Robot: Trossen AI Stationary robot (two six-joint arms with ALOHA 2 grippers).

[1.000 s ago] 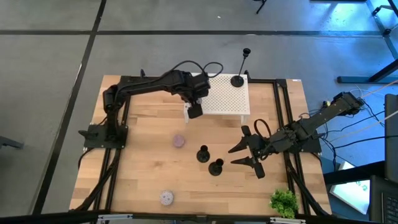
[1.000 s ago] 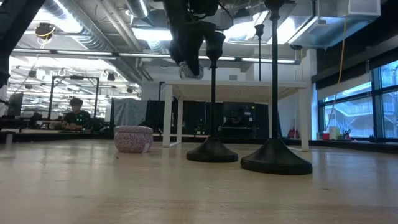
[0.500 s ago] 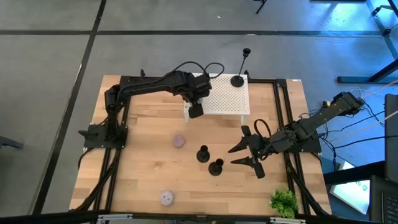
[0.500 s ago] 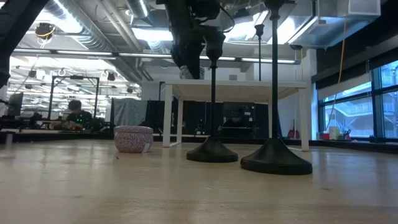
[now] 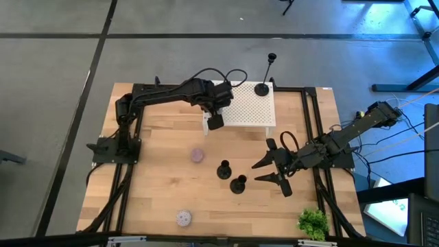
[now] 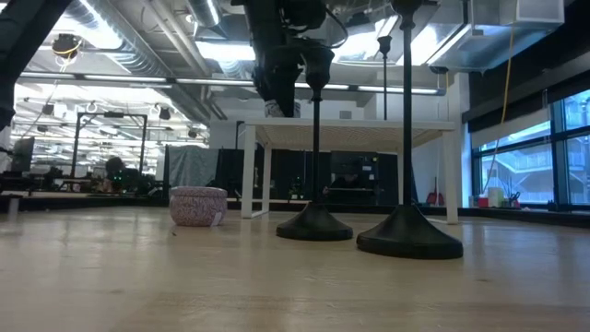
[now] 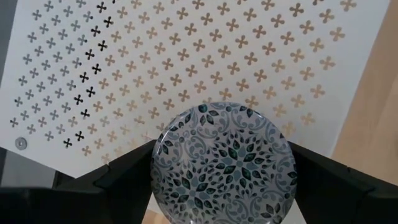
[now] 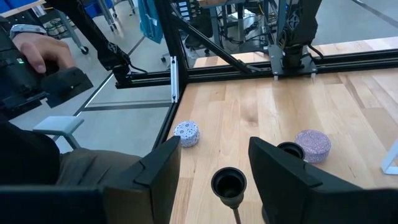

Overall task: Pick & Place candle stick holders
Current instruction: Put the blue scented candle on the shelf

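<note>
Though differing in height, three black candle stick holders (image 5: 231,177).

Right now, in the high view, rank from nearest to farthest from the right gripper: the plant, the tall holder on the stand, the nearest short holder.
1. Short holder, just left of the right gripper.
2. Plant, at the table's near right corner.
3. Tall holder, on the white stand's far edge.

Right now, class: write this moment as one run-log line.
left gripper: patterned disc between fingers, over white stand | right gripper: open beside two holders | third holder: on stand
</note>
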